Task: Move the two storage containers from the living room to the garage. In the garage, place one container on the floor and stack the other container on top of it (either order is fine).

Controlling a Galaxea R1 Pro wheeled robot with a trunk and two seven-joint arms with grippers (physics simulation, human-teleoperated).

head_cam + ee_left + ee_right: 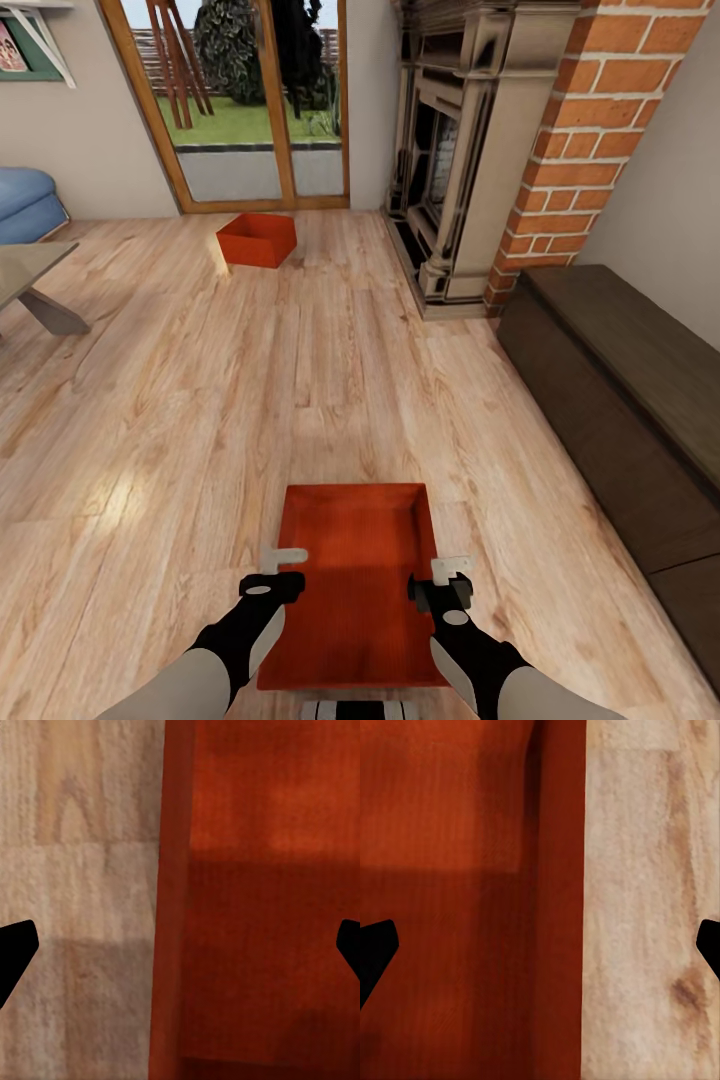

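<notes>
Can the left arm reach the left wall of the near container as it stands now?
Probably yes. The left gripper hangs open right over the near container, its fingers on either side of the left wall, and nothing lies between them. The far container by the glass doors looks beyond reach.

Red bin [457,900] across frame's left half, wood floor [649,907] on right; dark gripper [540,945] fingertips spread wide at both edges.

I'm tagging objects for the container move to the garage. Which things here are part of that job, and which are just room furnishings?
Part of the job:
- near storage container, between the open left gripper and open right gripper
- far storage container, by the glass doors

Just there:
- brick fireplace
- blue sofa
- dark bench
- table
</notes>
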